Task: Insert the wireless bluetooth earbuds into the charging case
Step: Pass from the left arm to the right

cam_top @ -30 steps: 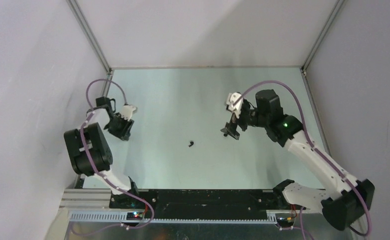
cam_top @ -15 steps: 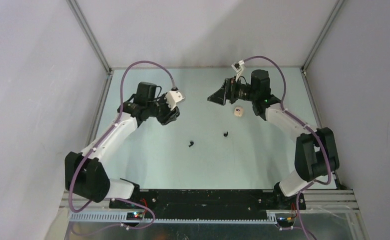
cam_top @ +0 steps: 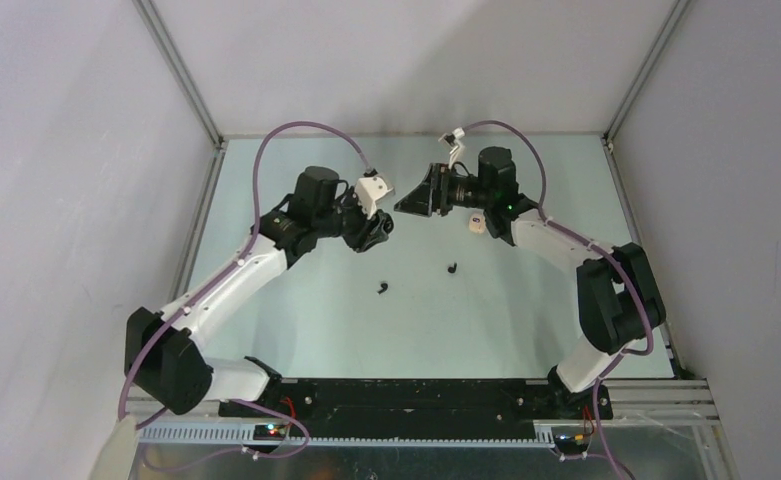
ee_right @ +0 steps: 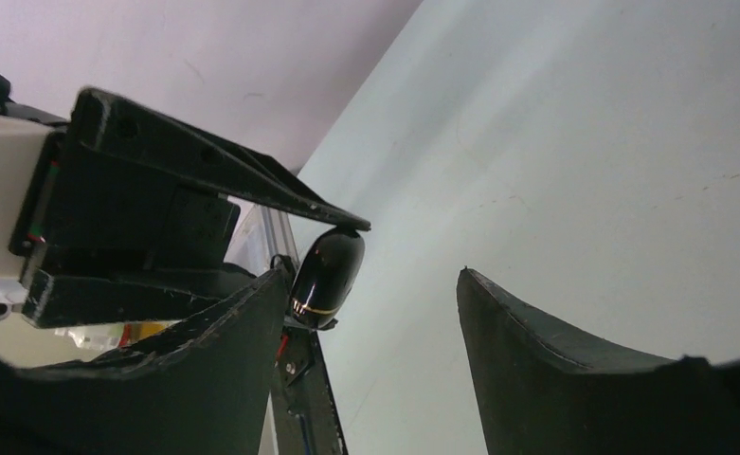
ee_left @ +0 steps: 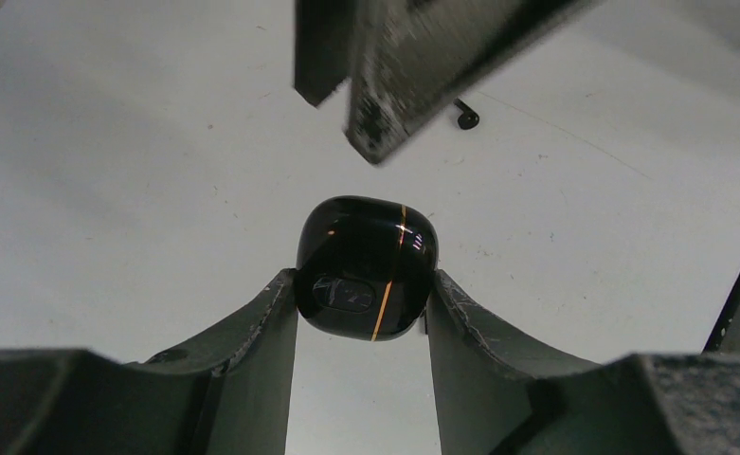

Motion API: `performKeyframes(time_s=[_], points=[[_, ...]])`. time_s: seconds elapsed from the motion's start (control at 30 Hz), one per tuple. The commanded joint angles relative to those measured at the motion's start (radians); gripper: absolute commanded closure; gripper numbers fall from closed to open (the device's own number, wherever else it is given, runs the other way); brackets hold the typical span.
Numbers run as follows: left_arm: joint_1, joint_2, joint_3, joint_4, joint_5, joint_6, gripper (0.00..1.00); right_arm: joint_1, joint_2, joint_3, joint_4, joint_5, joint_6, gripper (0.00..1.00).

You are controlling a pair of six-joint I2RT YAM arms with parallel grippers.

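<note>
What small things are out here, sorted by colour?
Black earbuds: 2
Black case, held in the left gripper: 1
White item, kind unclear, beside the right arm: 1
Total: 4

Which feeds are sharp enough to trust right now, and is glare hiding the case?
Left wrist: black case sharp, only small reflections on its gloss; right gripper above it smeared. Right wrist: case small and dim, one highlight. Top external: evenly lit, black earbuds mere specks.
</note>
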Motion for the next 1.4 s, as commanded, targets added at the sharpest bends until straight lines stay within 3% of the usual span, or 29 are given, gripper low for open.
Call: performKeyframes(time_s=[0.0, 0.17, 0.77, 0.97, 1.1, 1.2, 1.37], points=[[-0.006, -0.044, -0.019, 0.069, -0.032, -0.056, 0.74, 0.039, -0.011, 0.009, -0.067, -0.012, -0.070, 0.30], [-0.007, -0.048, -0.030, 0.077, -0.030, -0.058, 0.74, 0.074, -0.018, 0.008, -0.087, -0.025, -0.110, 0.30], [-0.009, -0.082, -0.047, 0.096, 0.007, -0.075, 0.74, 0.130, -0.003, 0.034, -0.098, 0.024, -0.189, 0.53], [-0.017, -0.079, -0.053, 0.094, 0.013, -0.068, 0.74, 0.139, 0.001, 0.051, -0.111, 0.011, -0.208, 0.55], [-0.019, -0.077, -0.053, 0.098, 0.013, -0.072, 0.74, 0.153, -0.003, 0.069, -0.141, 0.007, -0.237, 0.65], [-0.018, -0.080, -0.054, 0.100, 0.018, -0.077, 0.64, 0.155, -0.006, 0.071, -0.147, 0.004, -0.251, 0.81], [-0.019, -0.096, -0.067, 0.106, 0.050, -0.072, 0.34, 0.143, -0.016, 0.079, -0.175, 0.006, -0.284, 0.88]])
